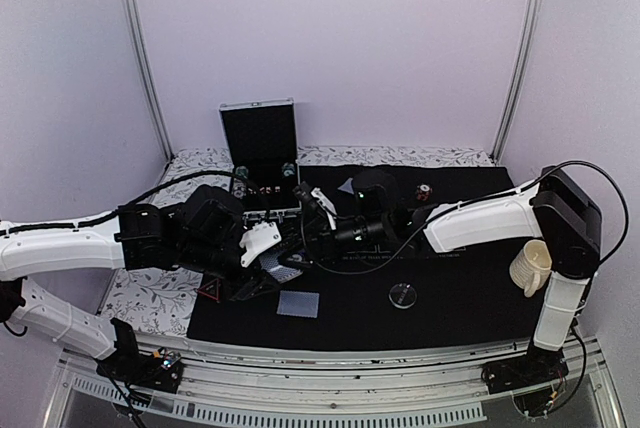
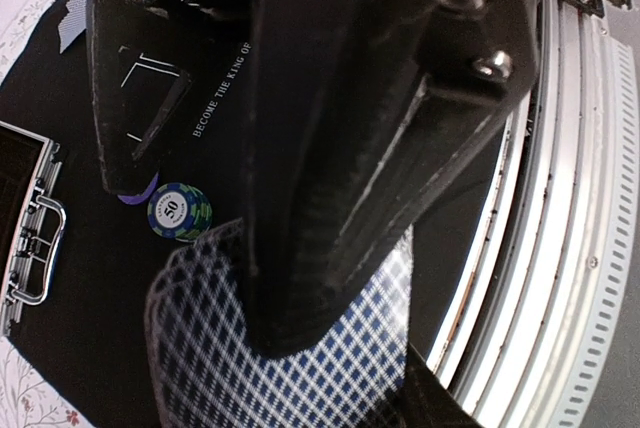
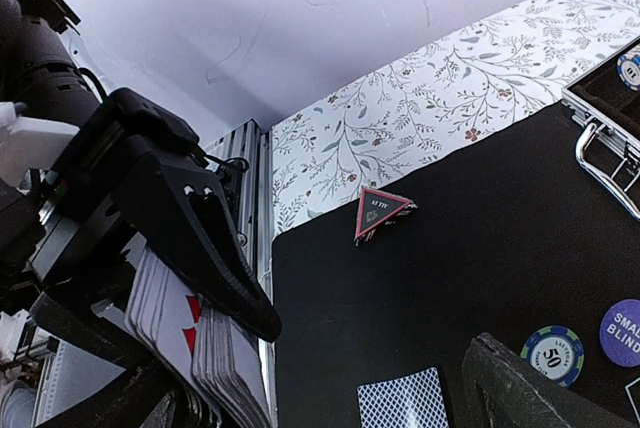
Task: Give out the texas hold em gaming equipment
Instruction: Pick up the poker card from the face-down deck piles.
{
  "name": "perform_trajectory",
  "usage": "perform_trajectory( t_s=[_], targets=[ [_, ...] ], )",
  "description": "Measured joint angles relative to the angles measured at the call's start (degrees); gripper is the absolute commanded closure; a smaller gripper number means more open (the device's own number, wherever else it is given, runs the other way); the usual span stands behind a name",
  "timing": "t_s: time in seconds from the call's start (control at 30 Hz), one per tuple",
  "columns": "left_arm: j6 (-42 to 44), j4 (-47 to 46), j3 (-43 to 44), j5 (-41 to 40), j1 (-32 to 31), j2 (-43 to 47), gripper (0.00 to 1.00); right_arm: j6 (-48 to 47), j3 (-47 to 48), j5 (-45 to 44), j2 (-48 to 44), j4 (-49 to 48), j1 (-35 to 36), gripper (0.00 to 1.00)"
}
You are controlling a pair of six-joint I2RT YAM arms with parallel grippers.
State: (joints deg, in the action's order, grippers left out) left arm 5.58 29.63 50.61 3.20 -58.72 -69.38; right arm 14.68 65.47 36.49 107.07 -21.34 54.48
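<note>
The left gripper (image 1: 268, 266) is clamped on a deck of playing cards with grey-blue patterned backs (image 2: 230, 348). It holds the deck edge-out at nine o'clock on the black mat (image 1: 460, 298), probably so a card can be drawn off. The right gripper (image 1: 312, 226), fingers spread wide and empty, faces the deck from three o'clock. A single card (image 1: 298, 304) lies face-down at the deck's five o'clock.
</note>
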Motion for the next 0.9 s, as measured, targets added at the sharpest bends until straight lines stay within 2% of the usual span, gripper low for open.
perform_trajectory(
  t_s=[0.3, 0.6, 0.73, 0.9],
  targets=[
    [0.0, 0.15, 0.0, -0.24, 0.02, 0.02, 0.6, -0.11, 0.2, -2.21, 0.07, 1.18, 0.24, 0.11],
    [0.0, 0.11, 0.0, -0.26, 0.02, 0.02, 0.6, -2.23, -0.57, -4.9, -3.78, 5.9, 0.09, 0.17],
    [0.0, 0.11, 0.0, -0.28, 0.02, 0.02, 0.6, -2.6, -0.68, -4.85, -4.35, 7.26, -0.13, 0.25],
    [0.0, 0.2, 0.0, -0.39, 0.02, 0.02, 0.6, -2.49, -0.61, -1.79, -4.35, 7.69, -0.17, 0.4]
  ],
)
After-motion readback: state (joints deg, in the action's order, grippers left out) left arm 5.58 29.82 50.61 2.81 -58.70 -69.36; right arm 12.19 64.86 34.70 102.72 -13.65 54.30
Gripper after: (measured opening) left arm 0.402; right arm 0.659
